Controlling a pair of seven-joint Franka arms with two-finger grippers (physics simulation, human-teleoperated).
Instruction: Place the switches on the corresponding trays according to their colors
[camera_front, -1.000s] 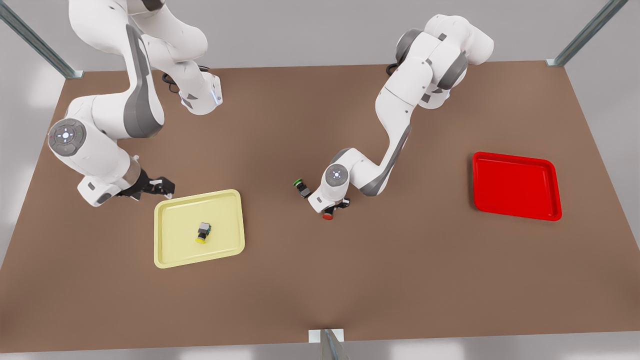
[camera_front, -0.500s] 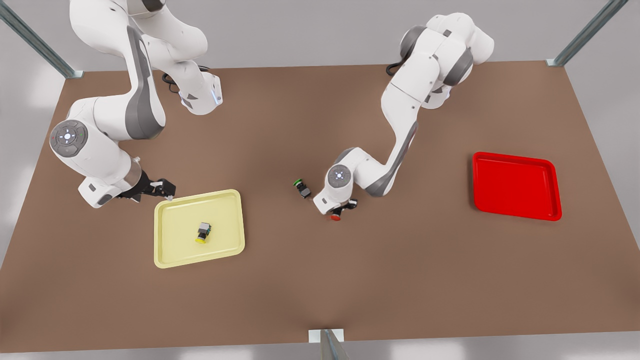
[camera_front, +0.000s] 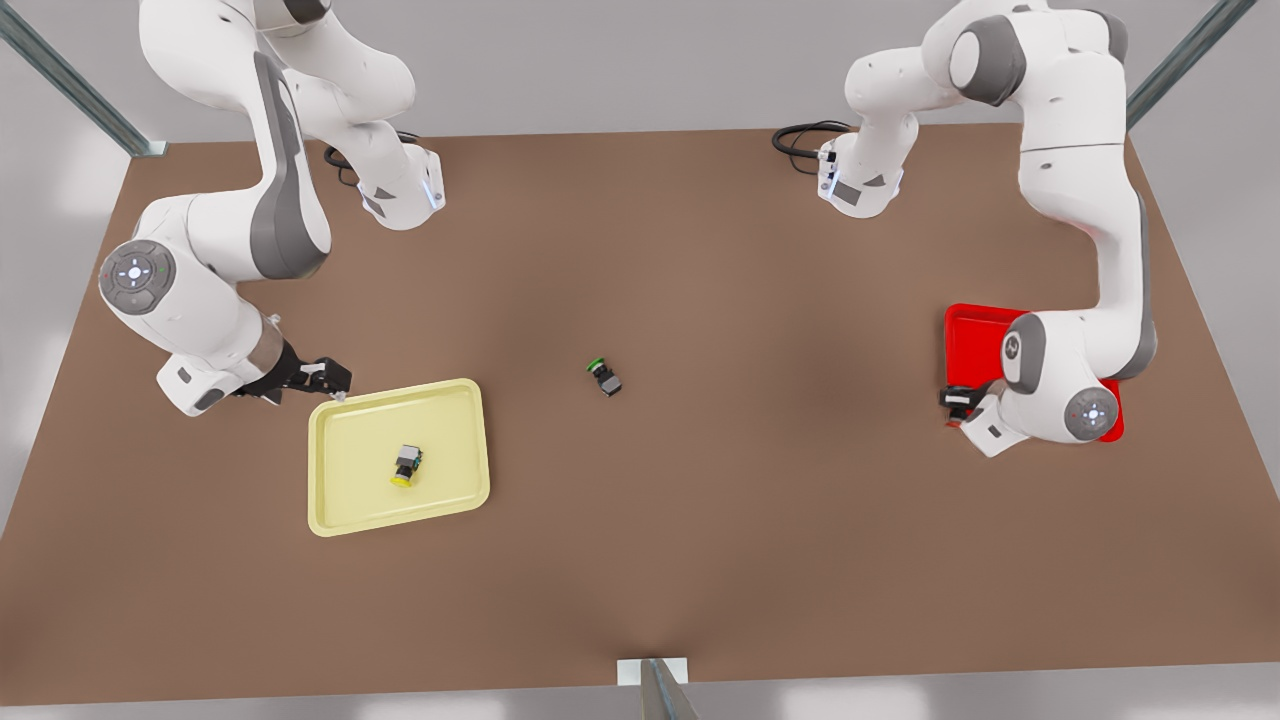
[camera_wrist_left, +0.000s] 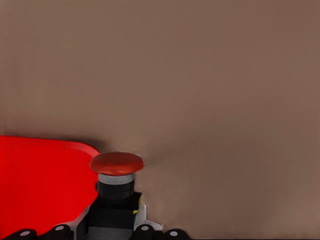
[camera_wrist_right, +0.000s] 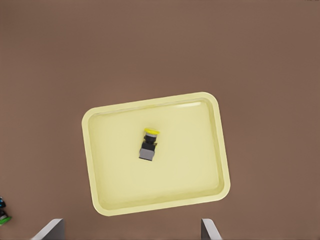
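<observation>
Now left gripper (camera_front: 958, 400) (holding red switch (camera_wrist_left: 116, 172)) at tray (camera_wrist_left: 40, 175); right gripper (camera_front: 325, 375) waits.

- The desk (camera_front: 700, 560) is a broad, matte brown slab that takes up most of the front view, plain and unmarked.
- Its surface is lit unevenly: a darker band runs across the middle, with paler brown toward the near edge.
- Beyond the far edge stands a plain light grey wall (camera_front: 600, 70).
- Grey metal frame struts slant in at the far corners, one (camera_front: 70, 85) on the front view's left and one (camera_front: 1170, 70) on its right.
- A third metal strut (camera_front: 655, 690) with a pale bracket meets the middle of the near edge.
- Pale grey floor (camera_front: 25, 400) with soft bright patches shows past the desk's sides.
</observation>
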